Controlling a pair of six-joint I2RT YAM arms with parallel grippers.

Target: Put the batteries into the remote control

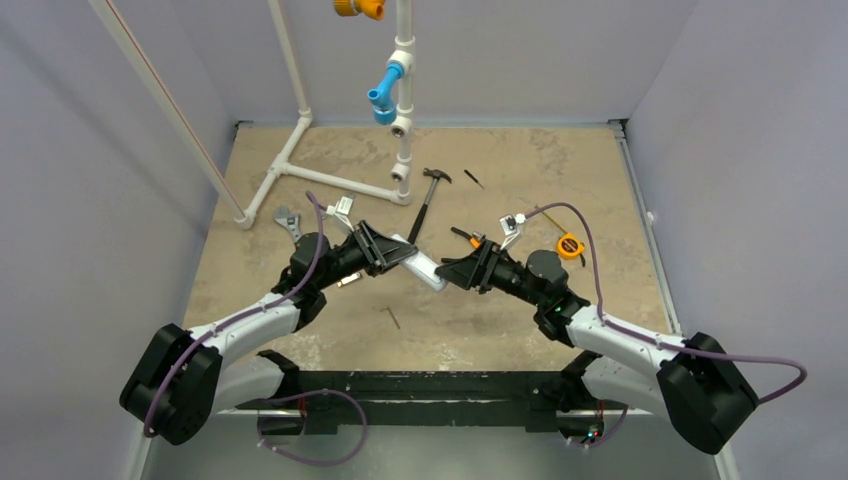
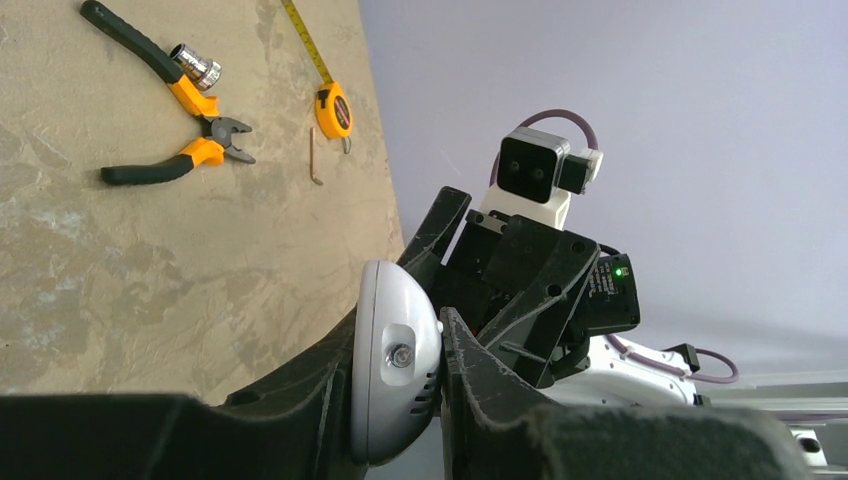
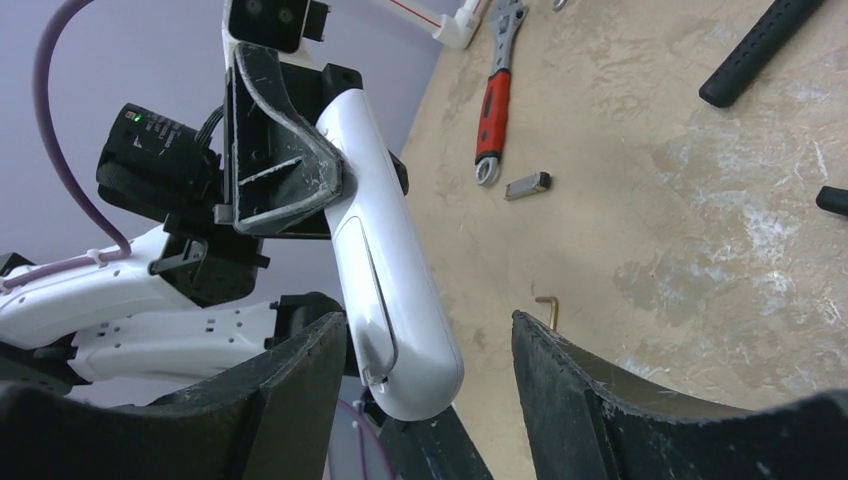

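Tan mottled tabletop (image 1: 560, 170), grey walls; the remote control (image 3: 390, 270) is held aloft above it between the 2 arms, with the left gripper (image 1: 385, 250) clamped tight on 1 end. The right gripper (image 3: 425, 335) stands part open, its 2 fingers straddling the free end without clamping it, so it has hold of nothing. Risk: an off-centre squeeze on that rounded, slick end could twist the handset out of the left jaws and drop it; batteries not located in any view.
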